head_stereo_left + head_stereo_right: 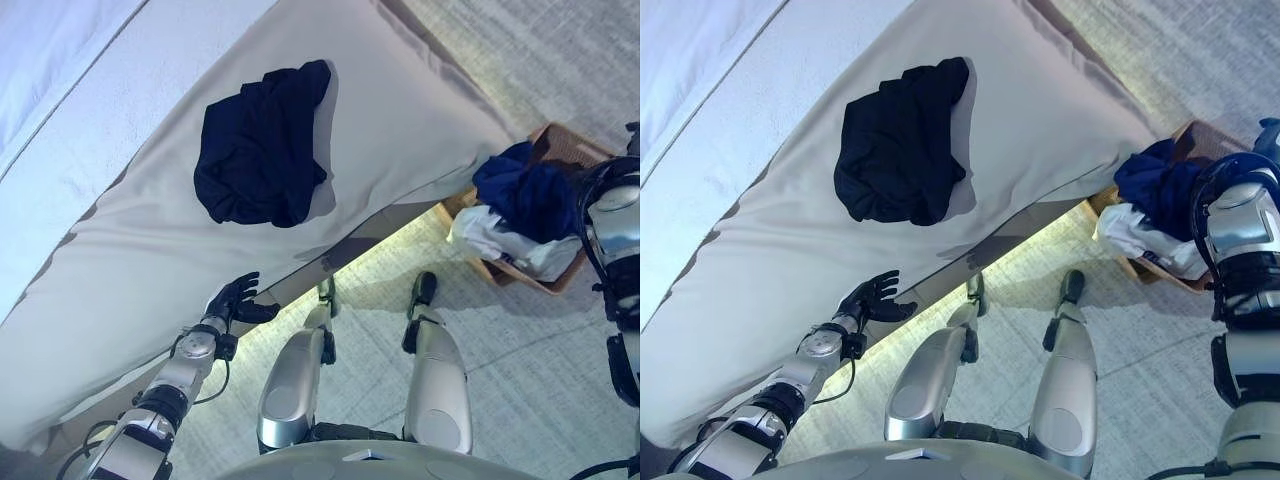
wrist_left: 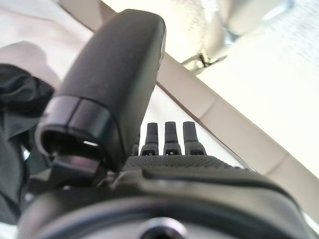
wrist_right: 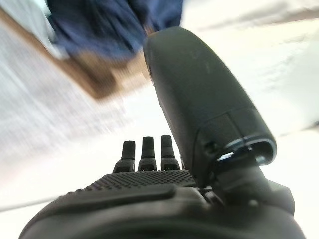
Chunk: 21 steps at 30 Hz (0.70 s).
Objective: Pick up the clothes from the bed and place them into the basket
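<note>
A dark navy garment (image 1: pixel 262 145) lies crumpled on the beige bedcover (image 1: pixel 400 120), well in from the bed's edge. My left hand (image 1: pixel 237 297) hovers at the bed's near edge, below the garment and apart from it, fingers spread and empty; the left wrist view shows its straight fingers (image 2: pixel 171 137) with the garment (image 2: pixel 15 99) beside them. The wicker basket (image 1: pixel 575 140) stands on the floor at the right and holds blue clothes (image 1: pixel 525 195) and a white cloth (image 1: pixel 500 240). My right hand (image 3: pixel 149 184) is open and empty near the basket, with blue cloth (image 3: pixel 109 20) showing past it.
White bedding (image 1: pixel 60 60) covers the bed's far upper-left part. Grey carpet (image 1: pixel 540 350) spreads around the basket. A lit strip runs under the bed's edge (image 1: pixel 390 250).
</note>
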Motion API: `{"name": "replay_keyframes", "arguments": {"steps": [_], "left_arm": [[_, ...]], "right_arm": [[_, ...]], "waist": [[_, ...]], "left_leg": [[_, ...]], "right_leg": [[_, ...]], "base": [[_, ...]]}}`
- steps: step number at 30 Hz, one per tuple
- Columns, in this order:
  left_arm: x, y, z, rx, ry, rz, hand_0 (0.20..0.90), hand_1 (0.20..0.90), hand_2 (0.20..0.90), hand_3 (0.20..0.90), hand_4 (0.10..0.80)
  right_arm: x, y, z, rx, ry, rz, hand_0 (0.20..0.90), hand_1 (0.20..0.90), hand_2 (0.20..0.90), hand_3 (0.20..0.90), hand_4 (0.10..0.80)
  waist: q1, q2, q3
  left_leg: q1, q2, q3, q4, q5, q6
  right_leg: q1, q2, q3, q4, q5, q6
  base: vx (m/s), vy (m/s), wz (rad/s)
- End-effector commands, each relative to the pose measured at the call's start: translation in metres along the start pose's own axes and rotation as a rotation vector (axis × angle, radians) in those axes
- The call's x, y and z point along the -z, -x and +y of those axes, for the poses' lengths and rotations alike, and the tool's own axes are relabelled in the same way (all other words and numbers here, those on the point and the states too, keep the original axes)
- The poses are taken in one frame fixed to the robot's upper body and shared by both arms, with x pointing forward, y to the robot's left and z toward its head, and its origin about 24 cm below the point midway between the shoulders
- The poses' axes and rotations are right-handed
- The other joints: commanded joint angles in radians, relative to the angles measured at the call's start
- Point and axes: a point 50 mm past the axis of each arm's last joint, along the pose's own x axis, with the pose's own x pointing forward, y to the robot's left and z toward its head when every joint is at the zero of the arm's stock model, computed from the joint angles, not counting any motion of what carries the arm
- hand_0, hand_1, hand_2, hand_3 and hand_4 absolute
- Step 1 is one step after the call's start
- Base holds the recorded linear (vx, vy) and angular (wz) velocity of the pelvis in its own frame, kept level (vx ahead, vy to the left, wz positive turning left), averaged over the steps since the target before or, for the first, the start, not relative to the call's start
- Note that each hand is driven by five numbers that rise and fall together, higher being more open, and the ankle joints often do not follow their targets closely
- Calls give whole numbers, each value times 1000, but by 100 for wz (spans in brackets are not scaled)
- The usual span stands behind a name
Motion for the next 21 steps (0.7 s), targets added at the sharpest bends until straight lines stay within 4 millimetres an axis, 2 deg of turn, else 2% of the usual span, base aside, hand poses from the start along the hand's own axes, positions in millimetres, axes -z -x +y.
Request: {"name": "replay_keyframes", "arguments": {"steps": [1,4,5,8,9,12,16,18,21], "left_arm": [[51,28,50,-189,36,172,900,900,900,900,800],[67,36,57,-226,58,227,900,900,900,900,800],[78,43,61,-246,65,266,900,900,900,900,800],[91,50,62,-258,68,320,900,900,900,900,800],[97,53,60,-258,63,347,900,900,900,900,800],[106,58,61,-266,55,385,900,900,900,900,800],[107,58,63,-263,28,402,900,900,900,900,800],[104,55,64,-261,15,398,900,900,900,900,800],[93,49,71,-250,-13,363,900,900,900,900,800]], "right_arm": [[4,-3,-60,172,194,-47,900,900,900,900,800],[-6,3,-60,148,211,-145,900,900,900,900,800],[-18,8,-56,130,223,-221,900,900,900,900,800],[-35,15,-44,73,184,-338,900,900,900,900,800],[-46,19,-31,6,149,-405,900,900,900,900,800],[-64,30,3,-170,93,-490,900,900,900,900,800],[-83,38,35,-242,110,-578,900,900,900,900,800],[-103,46,47,-225,163,-700,900,900,900,900,800],[-123,49,61,-244,159,-703,900,900,900,900,800]], "waist": [[-19,-107,-80],[-5,-131,-111],[12,-148,-136],[40,-169,-169],[63,-178,-188],[108,-205,-215],[167,-234,-225],[208,-248,-223],[272,-262,-207]], "left_leg": [[-1,-25,11,29,-88,22],[34,-33,4,10,-93,30],[52,-38,-2,5,-98,35],[73,-53,-19,16,-117,48],[78,-59,-27,32,-131,53],[76,-74,-51,73,-161,69],[66,-90,-87,116,-185,82],[51,-100,-114,133,-190,86],[13,-110,-158,140,-185,86]], "right_leg": [[79,36,-3,23,-95,11],[124,30,-4,-11,-79,29],[151,24,-9,-29,-70,39],[194,12,-18,-54,-55,49],[216,5,-29,-62,-51,52],[259,-12,-50,-73,-42,55],[304,-31,-84,-72,-27,57],[322,-43,-106,-66,-16,61],[326,-58,-147,-61,5,68]], "base": [[142,211,7],[100,186,8],[86,172,13],[123,189,11],[146,158,21],[122,129,21],[95,89,34],[60,49,40],[-8,16,58]]}}
